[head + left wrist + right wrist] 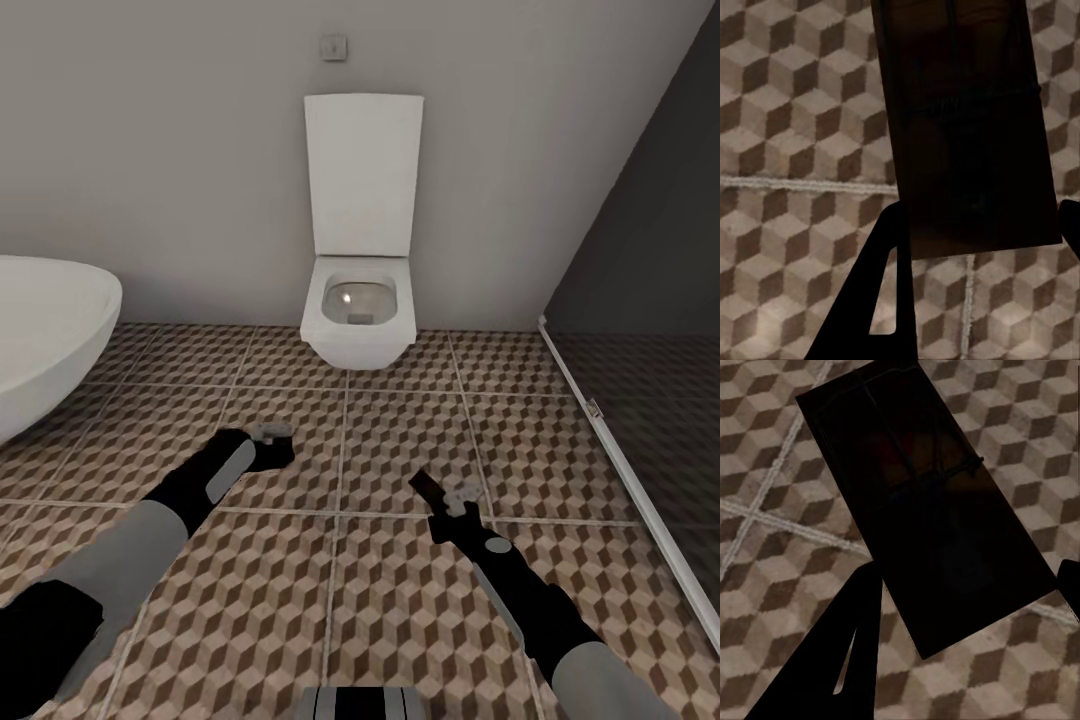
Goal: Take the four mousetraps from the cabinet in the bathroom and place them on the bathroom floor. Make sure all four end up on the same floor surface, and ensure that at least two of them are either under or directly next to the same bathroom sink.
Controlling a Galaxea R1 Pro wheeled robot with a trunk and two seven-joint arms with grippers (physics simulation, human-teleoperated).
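1. Reaching forward and down over the bathroom floor (pixel 400 440), both arms angling inward, black forearms with grey sleeves, ahead of a white square toilet (pixel 360 320) with its lid up.
2. Hovering low, left gripper (pixel 272 440) pointing toward the toilet; in the left wrist view, gripping a flat dark brown mousetrap (pixel 967 127) between black fingers (pixel 862 300), jaws spread wide across the board's end.
3. Stretching out slightly lower in the head view, right gripper (pixel 440 495) clamping a second mousetrap (pixel 922 502), rectangular, shadowed, thin wire crossing its face; jaws pinched on its near end.
4. Showing off tiles in beige, brown and grey cube print, pale grout lines between.
5. Curving in at the left, a smooth white bathtub (pixel 45 330); at the right, a dark glass shower screen (pixel 640 300).
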